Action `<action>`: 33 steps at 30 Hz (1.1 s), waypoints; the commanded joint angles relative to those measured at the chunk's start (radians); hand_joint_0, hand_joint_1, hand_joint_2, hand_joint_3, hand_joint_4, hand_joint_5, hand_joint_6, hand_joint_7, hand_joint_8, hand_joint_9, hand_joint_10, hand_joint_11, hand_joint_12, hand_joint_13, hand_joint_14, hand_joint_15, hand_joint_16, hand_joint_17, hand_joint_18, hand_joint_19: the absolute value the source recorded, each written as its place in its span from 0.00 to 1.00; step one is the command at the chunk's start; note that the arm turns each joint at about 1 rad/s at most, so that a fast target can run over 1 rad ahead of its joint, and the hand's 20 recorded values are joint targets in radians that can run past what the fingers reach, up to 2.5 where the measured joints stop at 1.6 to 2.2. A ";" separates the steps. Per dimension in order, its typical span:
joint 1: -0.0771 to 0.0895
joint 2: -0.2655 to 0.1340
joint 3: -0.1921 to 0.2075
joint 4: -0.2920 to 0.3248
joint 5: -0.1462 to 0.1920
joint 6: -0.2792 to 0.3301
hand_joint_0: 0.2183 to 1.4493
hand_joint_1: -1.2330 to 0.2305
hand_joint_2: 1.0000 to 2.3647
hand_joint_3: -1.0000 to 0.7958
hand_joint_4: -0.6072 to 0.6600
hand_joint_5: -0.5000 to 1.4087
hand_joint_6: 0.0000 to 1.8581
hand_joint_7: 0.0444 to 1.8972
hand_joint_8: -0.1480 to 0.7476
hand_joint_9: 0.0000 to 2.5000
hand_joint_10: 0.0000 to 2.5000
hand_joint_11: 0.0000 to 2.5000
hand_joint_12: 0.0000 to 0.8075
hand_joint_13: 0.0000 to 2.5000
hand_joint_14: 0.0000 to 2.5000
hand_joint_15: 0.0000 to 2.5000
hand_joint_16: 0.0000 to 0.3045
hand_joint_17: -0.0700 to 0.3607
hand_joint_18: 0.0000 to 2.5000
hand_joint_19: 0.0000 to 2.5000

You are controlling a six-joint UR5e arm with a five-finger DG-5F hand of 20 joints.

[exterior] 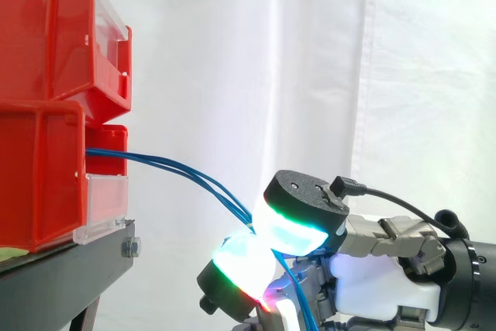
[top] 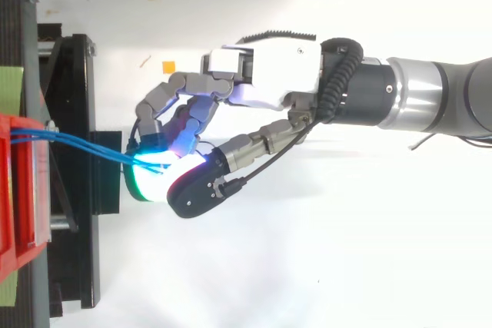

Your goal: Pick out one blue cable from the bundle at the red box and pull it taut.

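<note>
Several blue cables (exterior: 155,160): at least two strands, lying close together, too fine to count for sure.
Cable origin: the front of the lower red bin (exterior: 43,176), just above its clear front strip (exterior: 105,207).
Cable run: rightward and down from the bin in a shallow arc, nearly straight, the strands spreading a little before meeting at the hand. From above (top: 77,144) they cross the stand as one narrow band.
Cable end: pinched between two glowing pads (exterior: 291,234). Beyond the pinch, blue strands carry on downward past the hand to the bottom edge of the side view.
Hand (top: 265,74): fingers curled inward, thumb brought across to meet them, closed on the blue cables. The grip takes more than one strand, not a single one.
Pad glow: cyan and white with green rims, and a touch of magenta on the lower pad in the side view.
Hand position: to the right of the bins, apart from them, lower than the cables' exit point.
Arm (top: 438,101): comes in from the right, roughly level.
Upper red bin (exterior: 54,29): stacked on the lower one.
Black stand (exterior: 77,269): carries both bins.
Backdrop: white curtain (exterior: 310,60).
Stray mark: small orange square (top: 167,65) on the white surface, near the hand's knuckles seen from above.
</note>
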 commanded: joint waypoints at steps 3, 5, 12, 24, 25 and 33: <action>-0.009 0.000 0.001 -0.001 -0.010 0.009 0.35 0.27 0.02 0.45 0.55 0.19 0.49 0.56 0.54 0.45 0.01 0.29 0.56 0.32 0.01 0.18 0.19 0.46 0.26 0.26; -0.012 0.000 0.001 -0.001 -0.019 0.011 0.35 0.28 0.02 0.44 0.56 0.19 0.49 0.56 0.54 0.45 0.01 0.29 0.57 0.32 0.01 0.18 0.19 0.46 0.26 0.26; -0.023 0.003 0.009 -0.007 -0.061 0.014 0.35 0.29 0.01 0.43 0.57 0.19 0.49 0.55 0.54 0.45 0.01 0.29 0.57 0.32 0.01 0.18 0.19 0.46 0.26 0.26; -0.030 0.034 0.032 -0.138 -0.079 -0.017 0.36 0.29 0.01 0.40 0.57 0.19 0.49 0.54 0.55 0.45 0.01 0.29 0.58 0.32 0.01 0.18 0.19 0.47 0.27 0.26; -0.030 0.036 0.032 -0.144 -0.081 -0.020 0.36 0.29 0.01 0.40 0.57 0.19 0.49 0.55 0.55 0.45 0.01 0.30 0.58 0.32 0.01 0.18 0.19 0.47 0.27 0.26; -0.040 0.092 0.032 -0.279 -0.101 -0.078 0.36 0.29 0.01 0.38 0.57 0.19 0.48 0.55 0.54 0.45 0.01 0.30 0.58 0.32 0.01 0.18 0.19 0.47 0.27 0.26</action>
